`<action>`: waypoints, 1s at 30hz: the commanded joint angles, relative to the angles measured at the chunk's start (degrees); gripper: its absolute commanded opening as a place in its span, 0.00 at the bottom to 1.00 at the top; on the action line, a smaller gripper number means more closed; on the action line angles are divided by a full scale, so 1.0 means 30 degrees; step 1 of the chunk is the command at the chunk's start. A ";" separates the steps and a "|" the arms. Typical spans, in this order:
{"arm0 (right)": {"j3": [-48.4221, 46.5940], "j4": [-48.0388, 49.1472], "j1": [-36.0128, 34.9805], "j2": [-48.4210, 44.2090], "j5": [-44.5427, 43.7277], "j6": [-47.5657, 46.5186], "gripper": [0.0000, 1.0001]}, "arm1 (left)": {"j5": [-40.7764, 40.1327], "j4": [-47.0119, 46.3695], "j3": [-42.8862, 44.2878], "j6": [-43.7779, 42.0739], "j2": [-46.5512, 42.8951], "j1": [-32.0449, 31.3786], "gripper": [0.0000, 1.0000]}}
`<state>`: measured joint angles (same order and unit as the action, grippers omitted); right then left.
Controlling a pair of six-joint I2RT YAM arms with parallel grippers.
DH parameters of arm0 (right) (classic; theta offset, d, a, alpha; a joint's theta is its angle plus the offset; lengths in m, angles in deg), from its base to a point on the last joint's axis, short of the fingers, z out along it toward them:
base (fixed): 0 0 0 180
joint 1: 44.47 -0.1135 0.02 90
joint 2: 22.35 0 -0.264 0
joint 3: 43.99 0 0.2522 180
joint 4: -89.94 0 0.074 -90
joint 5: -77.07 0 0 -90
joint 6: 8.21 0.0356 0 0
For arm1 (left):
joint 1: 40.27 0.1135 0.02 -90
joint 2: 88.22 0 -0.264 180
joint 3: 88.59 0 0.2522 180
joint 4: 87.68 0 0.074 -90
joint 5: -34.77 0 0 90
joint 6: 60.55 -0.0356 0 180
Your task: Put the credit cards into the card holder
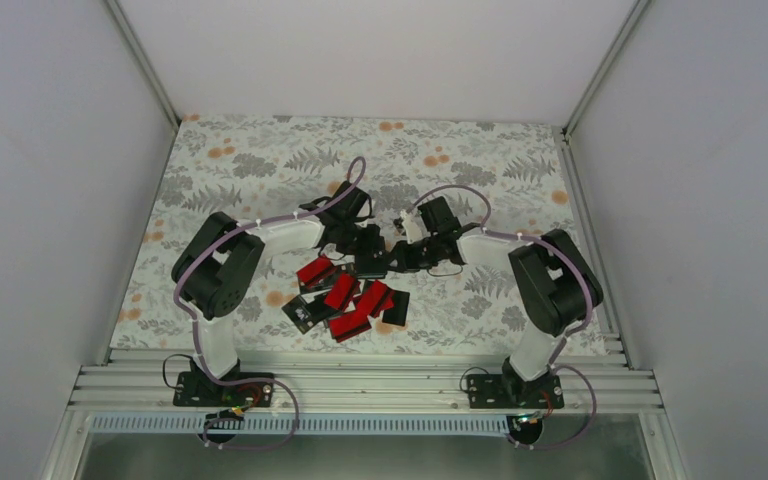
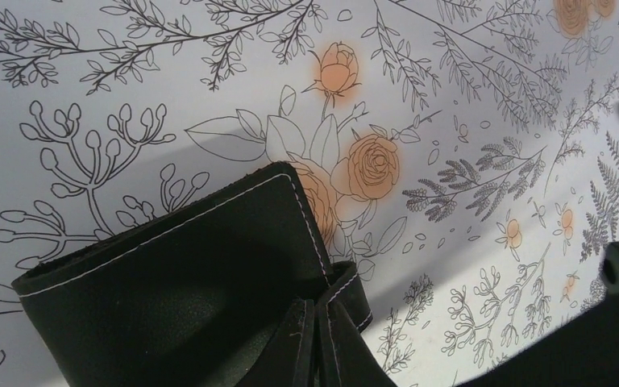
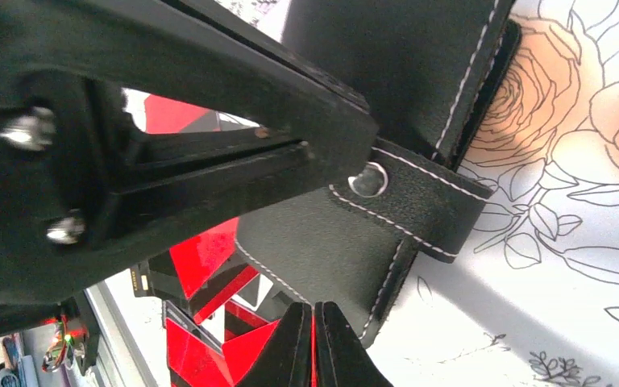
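The black card holder (image 2: 185, 266), with white stitching, lies on the flowered cloth in the middle of the table (image 1: 372, 266). My left gripper (image 2: 321, 343) is shut at the holder's snap strap (image 3: 419, 201). My right gripper (image 3: 314, 348) is shut on no card; the pile beyond shows as a thin red sliver between the pads. Its tips are right against the near edge of the card holder (image 3: 330, 242). Several red and black credit cards (image 1: 345, 300) lie in a loose pile just in front of both grippers (image 3: 201, 258).
The flowered cloth (image 1: 260, 170) covers the table between white walls. An aluminium rail (image 1: 360, 385) with both arm bases runs along the near edge. The left gripper's black body (image 3: 129, 121) fills the upper left of the right wrist view.
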<state>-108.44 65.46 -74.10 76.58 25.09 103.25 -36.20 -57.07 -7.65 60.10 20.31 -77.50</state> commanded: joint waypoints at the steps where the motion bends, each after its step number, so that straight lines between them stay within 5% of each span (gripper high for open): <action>1: -0.0285 0.0967 -0.0152 0.0803 0.0470 0.0086 0.04 | -0.0223 0.0133 -0.0225 -0.0216 -0.0250 0.0096 0.02; 30: -0.0327 0.0263 -0.0142 0.2032 -0.1451 0.0074 0.04 | -0.0842 0.0596 -0.0432 -0.0891 -0.0258 0.0309 0.02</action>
<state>-108.64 66.77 -74.14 81.22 23.26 103.33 -36.88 -56.51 -8.39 58.55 20.31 -76.83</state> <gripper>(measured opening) 0.045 0.027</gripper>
